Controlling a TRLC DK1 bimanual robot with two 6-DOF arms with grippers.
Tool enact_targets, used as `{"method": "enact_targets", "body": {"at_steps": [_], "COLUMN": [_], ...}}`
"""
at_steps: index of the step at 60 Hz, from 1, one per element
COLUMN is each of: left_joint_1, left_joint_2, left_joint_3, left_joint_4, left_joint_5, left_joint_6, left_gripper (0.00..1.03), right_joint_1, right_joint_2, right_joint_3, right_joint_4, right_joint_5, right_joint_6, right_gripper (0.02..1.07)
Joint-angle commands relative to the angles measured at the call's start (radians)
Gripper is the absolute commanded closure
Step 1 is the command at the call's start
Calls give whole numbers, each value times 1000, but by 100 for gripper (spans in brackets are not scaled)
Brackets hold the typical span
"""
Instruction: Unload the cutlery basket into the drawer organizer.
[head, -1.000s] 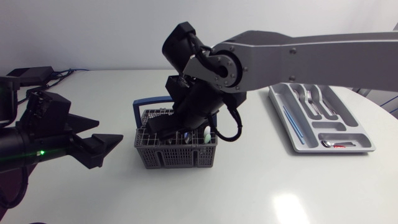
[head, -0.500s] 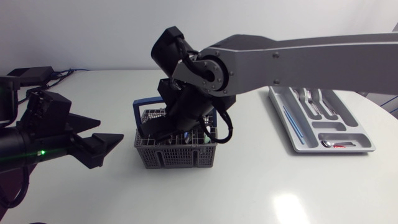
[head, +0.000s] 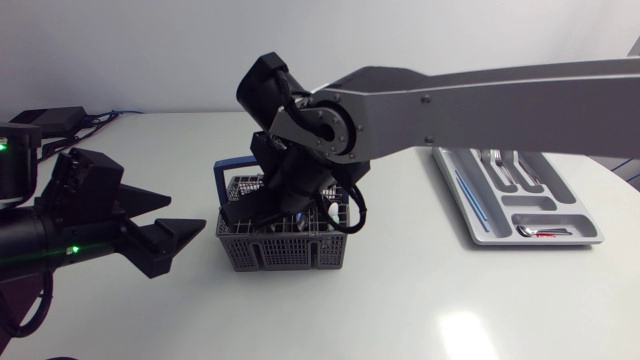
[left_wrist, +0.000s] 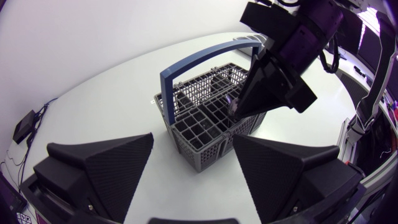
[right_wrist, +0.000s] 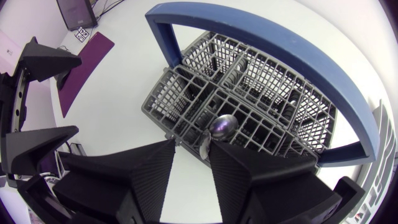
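Spoon (right_wrist: 222, 126): lower handle hidden behind the right pincer (right_wrist: 191, 144), at the basket's (right_wrist: 163, 93) near edge.
Basket handle (head: 245, 161): far half behind the right arm (head: 480, 95).

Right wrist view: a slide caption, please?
Open right gripper hovering over a spoon in the grey cutlery basket.

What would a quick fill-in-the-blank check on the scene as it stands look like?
1. The right gripper is just above the cutlery basket, its fingers either side of a ____.
2. The basket's handle is coloured ____.
3. The left gripper is beside the basket, its fingers ____.
4. The drawer organizer lies on the ____ arm's side of the table.

Missing words: spoon; blue; open; right.
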Motion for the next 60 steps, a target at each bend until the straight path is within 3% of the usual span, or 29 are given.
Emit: {"method": "enact_targets", "body": {"at_steps": [1,14,36,44,47,60], "left_joint_1": [-14,-27,-44,-54,-55,-74], "left_joint_2": [14,25,30,33,34,39], "left_joint_3": [-29,-34,-35,-35,-37,-49], "left_joint_4": [8,12,17,19,22,31], "left_joint_5": [4,4,4,4,4,4], "left_joint_6": [12,16,15,15,15,16], "left_gripper": [15,16,16,16,16,16], "right_joint_1": [4,-5,-19,-20,-19,-19], "right_joint_2": [32,43,46,46,46,39], "right_joint_3": [-19,-28,-47,-51,-53,-59], "right_joint_4": [12,16,42,47,61,61], "right_joint_5": [12,13,46,49,56,59], "right_joint_6": [5,6,3,-1,-17,-21], "right_gripper": [70,70,84,91,101,101]}}
